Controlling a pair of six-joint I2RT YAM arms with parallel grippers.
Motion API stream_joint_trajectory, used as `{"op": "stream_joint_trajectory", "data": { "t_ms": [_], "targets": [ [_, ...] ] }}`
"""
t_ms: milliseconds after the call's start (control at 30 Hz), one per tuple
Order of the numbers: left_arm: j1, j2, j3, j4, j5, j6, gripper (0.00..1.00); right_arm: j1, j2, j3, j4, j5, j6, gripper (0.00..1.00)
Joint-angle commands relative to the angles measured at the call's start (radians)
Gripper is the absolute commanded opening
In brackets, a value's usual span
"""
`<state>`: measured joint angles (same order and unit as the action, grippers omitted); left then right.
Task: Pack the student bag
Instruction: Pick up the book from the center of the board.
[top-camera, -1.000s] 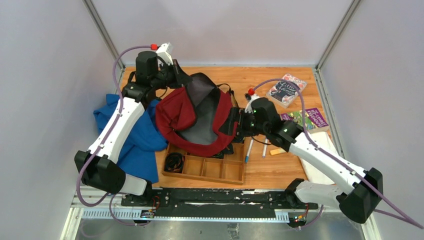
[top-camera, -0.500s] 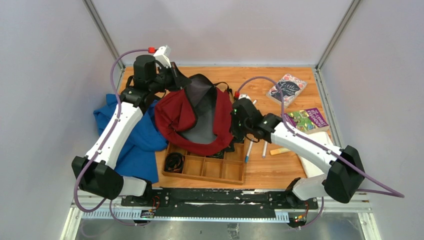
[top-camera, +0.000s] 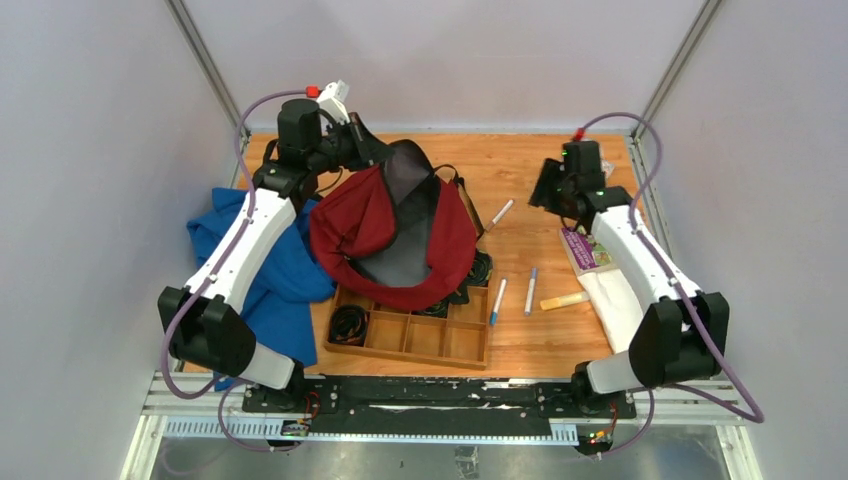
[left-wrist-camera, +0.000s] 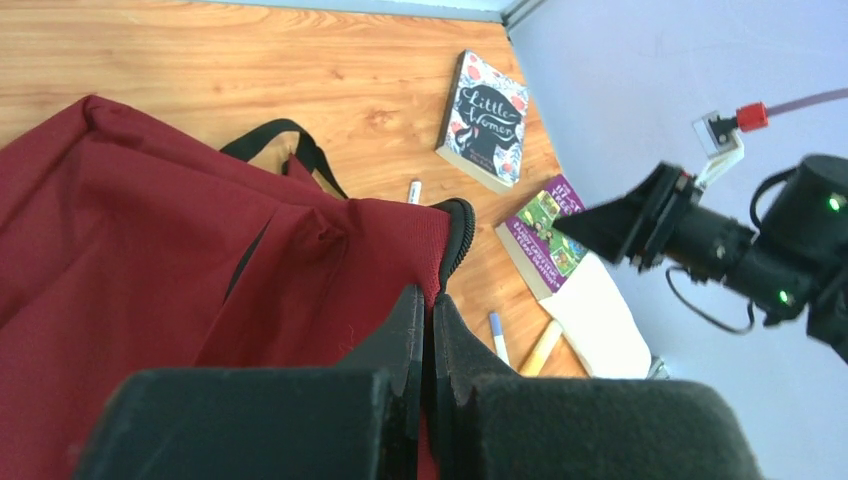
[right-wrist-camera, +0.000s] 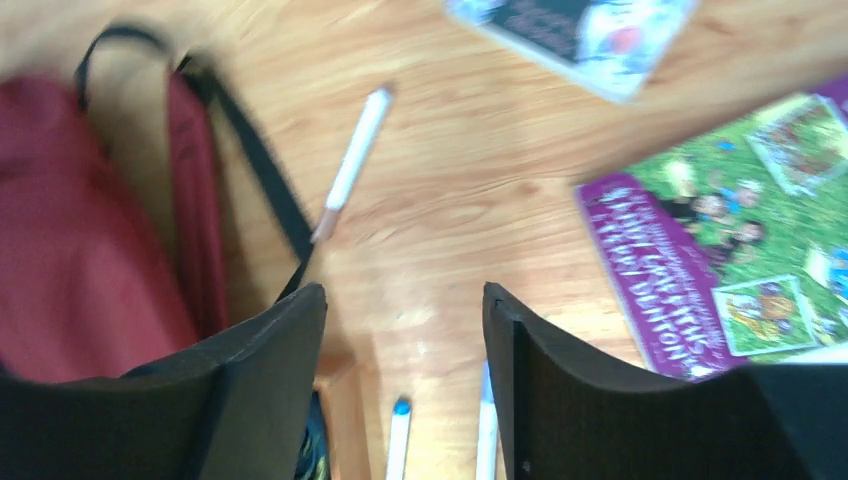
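Room: pale lilac-grey wall panels (top-camera: 440, 60) close in three sides, with aluminium posts (top-camera: 205, 70) rising at the far corners.
Surface: a wooden tabletop (top-camera: 520, 160) with a warm orange grain. A metal rail (top-camera: 400, 412) runs along its near edge by the arm bases.
Centre-left: the student bag (top-camera: 360, 225) slumps here with its mouth gaping on a dark lining. Its near edge overlaps the far side of the wooden tray (top-camera: 410, 342), and its left flank lies against the blue cloth (top-camera: 262, 275).
Left arm: the left gripper (left-wrist-camera: 425, 300) has its fingers pressed together on a fold of the bag's red fabric at the far rim, holding that rim up.
Right arm: the right gripper (right-wrist-camera: 400, 300) hangs over bare wood at the far right, spread wide with nothing between its fingers. Its own view is blurred.
Tray: a row of compartments, with a dark coiled cable (top-camera: 348, 325) in the leftmost one.
Loose on the wood: a white marker (top-camera: 500, 213) lies just beside the bag's black strap. Two blue-tipped pens (top-camera: 497, 300) lie near the tray's right end, with a yellow stick (top-camera: 563, 300) close by.
Far right: a "Little Women" book (left-wrist-camera: 485, 120), a purple picture book (right-wrist-camera: 740, 270) and a white cloth (top-camera: 615, 305) — the last two touching.
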<state>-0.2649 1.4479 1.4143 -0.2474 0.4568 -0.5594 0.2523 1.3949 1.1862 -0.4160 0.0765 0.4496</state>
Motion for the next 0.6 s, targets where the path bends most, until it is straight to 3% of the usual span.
{"op": "stream_joint_trajectory", "data": {
  "t_ms": [0, 133, 300, 400, 567],
  "targets": [
    [0.006, -0.022, 0.009, 0.056, 0.049, -0.003, 0.00, -0.215, 0.054, 0.000, -0.021, -0.046, 0.035, 0.68],
    [0.005, -0.045, -0.033, 0.059, 0.063, 0.020, 0.00, -0.336, 0.209, 0.090, -0.023, -0.101, 0.075, 0.73],
    [0.005, -0.028, -0.089, -0.042, 0.057, 0.106, 0.00, -0.391, 0.467, 0.293, -0.060, -0.123, 0.084, 0.76],
    [0.004, -0.027, -0.182, 0.023, 0.113, 0.097, 0.00, -0.404, 0.591, 0.430, -0.099, -0.133, 0.087, 0.78],
    [-0.004, 0.016, -0.293, 0.099, 0.112, 0.052, 0.00, -0.423, 0.722, 0.523, -0.116, -0.120, 0.121, 0.83]
  ]
}}
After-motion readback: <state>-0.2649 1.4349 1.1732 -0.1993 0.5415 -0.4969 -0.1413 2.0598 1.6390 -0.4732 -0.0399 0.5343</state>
